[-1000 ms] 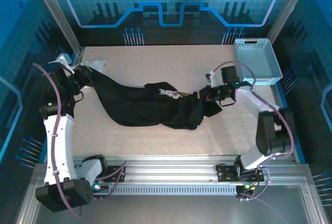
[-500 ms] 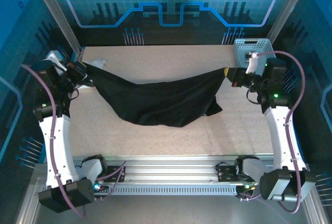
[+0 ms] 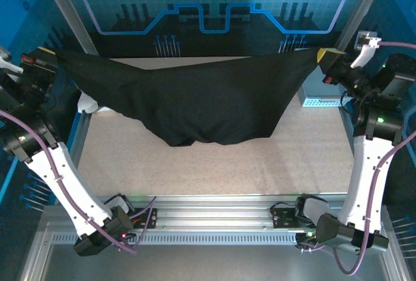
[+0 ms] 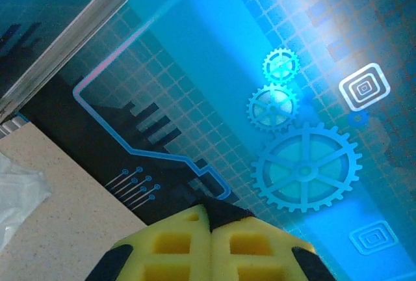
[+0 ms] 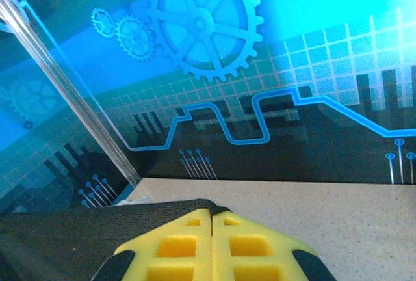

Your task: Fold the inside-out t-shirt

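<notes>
The inside-out t-shirt [image 3: 195, 99], black and plain, hangs stretched in the air between both arms, its lowest fold sagging just above the table's middle. High at the far left, my left gripper [image 3: 53, 55] is shut on one corner; a black tip of cloth pokes out between its yellow pads [image 4: 175, 245]. High at the far right, my right gripper [image 3: 320, 55] is shut on the other corner. In the right wrist view the black hem [image 5: 78, 229] runs leftward from the pinched yellow pads [image 5: 250, 242].
The speckled beige table [image 3: 214, 164] lies below the hanging cloth. A whitish plastic bag sits at the table's left edge behind the shirt. A pale basket [image 3: 318, 102] stands at the far right, mostly hidden. Metal posts frame the back corners.
Both arms rose and spread outward, lifting the t-shirt off the table and pulling it taut. A second ago it lay crumpled on the surface with the right gripper near the middle.
</notes>
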You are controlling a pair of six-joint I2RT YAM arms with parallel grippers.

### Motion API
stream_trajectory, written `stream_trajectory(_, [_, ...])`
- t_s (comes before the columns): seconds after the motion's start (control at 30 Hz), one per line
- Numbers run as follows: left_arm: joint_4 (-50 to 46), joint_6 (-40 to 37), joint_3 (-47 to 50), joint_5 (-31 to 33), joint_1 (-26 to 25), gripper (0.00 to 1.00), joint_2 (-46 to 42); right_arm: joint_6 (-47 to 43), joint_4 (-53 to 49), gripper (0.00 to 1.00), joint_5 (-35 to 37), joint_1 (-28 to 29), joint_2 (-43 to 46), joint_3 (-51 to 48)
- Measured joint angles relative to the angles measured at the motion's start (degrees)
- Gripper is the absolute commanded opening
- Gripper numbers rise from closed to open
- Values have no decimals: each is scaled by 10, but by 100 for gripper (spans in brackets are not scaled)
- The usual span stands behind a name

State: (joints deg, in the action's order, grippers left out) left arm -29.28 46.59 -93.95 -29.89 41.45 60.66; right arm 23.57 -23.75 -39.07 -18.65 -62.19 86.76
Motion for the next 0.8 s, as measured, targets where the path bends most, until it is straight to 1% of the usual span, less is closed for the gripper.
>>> stream_trajectory(0.07, [-7,-4,0,2,-7,0,0,-5,-12,0,5,19,0,0])
stream_trajectory(0.17, [-18,-26,9,16,-44,0,-10,-25,-34,0,28,79,8,-21])
stream_trajectory(0.23, [-26,-48,35,28,-80,0,-29,-38,-48,0,49,121,33,-68])
stream_trajectory(0.37, [-37,-86,120,60,-140,0,-69,-50,-72,0,91,154,86,-177])
stream_trajectory(0.43, [-40,-105,157,88,-185,0,-66,-52,-75,0,111,169,85,-213])
stream_trajectory(0.5, [-40,-123,174,127,-244,0,-36,-55,-75,0,134,185,57,-224])
stream_trajectory(0.53, [-41,-132,172,148,-280,0,-6,-57,-66,0,148,193,31,-222])
stream_trajectory(0.6, [-46,-145,145,175,-323,0,62,-63,-62,0,170,201,-34,-193])
stream_trajectory(0.63, [-55,-153,113,185,-338,0,109,-68,-64,0,182,202,-77,-159])
stream_trajectory(0.73, [-76,-164,-4,205,-352,0,220,-84,-67,0,217,202,-184,-24])
stream_trajectory(0.8, [-85,-172,-70,219,-352,0,248,-94,-67,0,232,202,-203,37])
